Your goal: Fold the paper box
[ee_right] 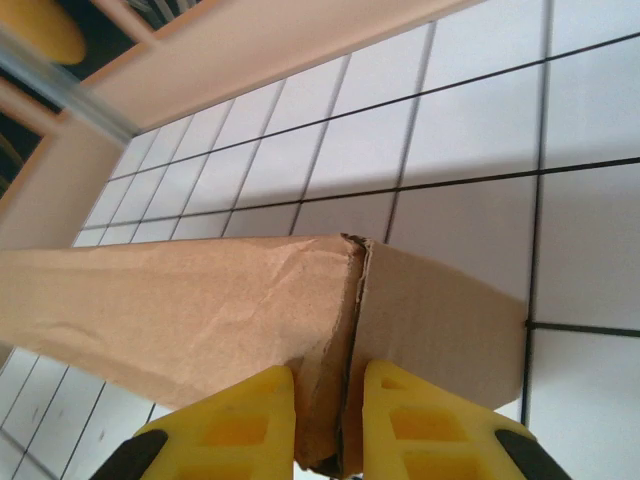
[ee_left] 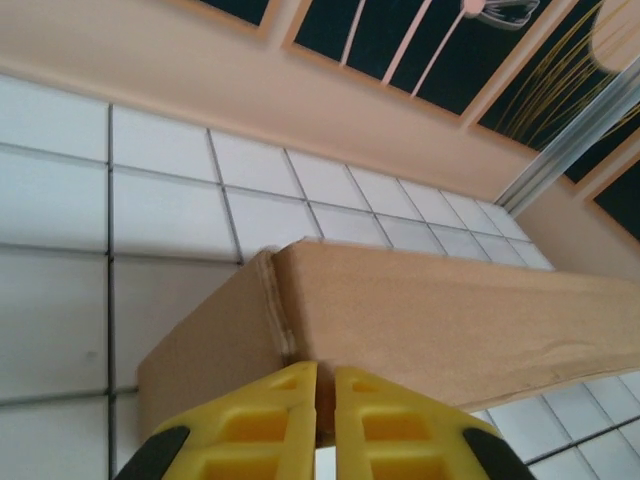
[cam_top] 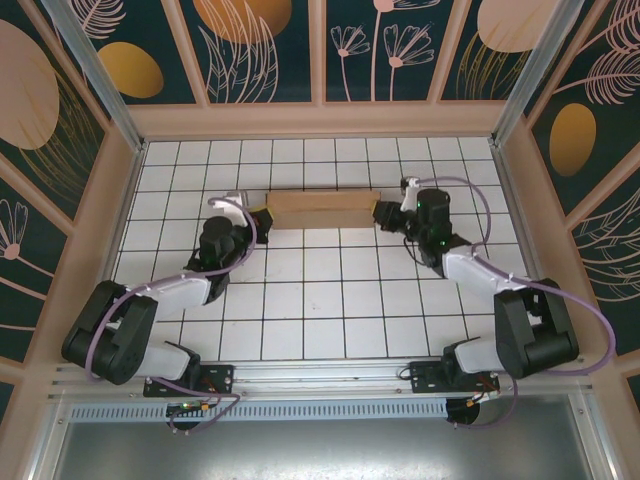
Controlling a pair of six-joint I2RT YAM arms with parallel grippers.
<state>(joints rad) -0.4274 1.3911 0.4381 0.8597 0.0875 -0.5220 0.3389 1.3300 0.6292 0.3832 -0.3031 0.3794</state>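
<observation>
- The paper box [cam_top: 318,210] lies on the counter [cam_top: 300,320] in its far half, midway between the left and right edges, with its long axis running left to right.
- Right jaws: slightly apart and opening at the box's right end, with the corner seam and its cardboard layers between the yellow fingers [ee_right: 430,420].
- Left jaws: clenched almost fully together at the left end corner. From the left wrist view it cannot be told whether a thin cardboard layer lies between the fingers [ee_left: 250,425].
- Risk: the right-end seam already shows a ragged edge and creasing. Outward pull from either arm would likely open or tear it.
- Risk: if the left jaws hold nothing, any lift would be one-sided, so the box would twist or pivot on the counter.
- Risk: unequal inward pressure from the two arms could buckle the long wall.
- Surface: glossy white tiles with dark grout lines. This offers little friction, so the box may slide.
- Room: beige-framed wall panels [cam_top: 260,50] in dark teal with gold and pink plant motifs, and metal posts at the far corners.
</observation>
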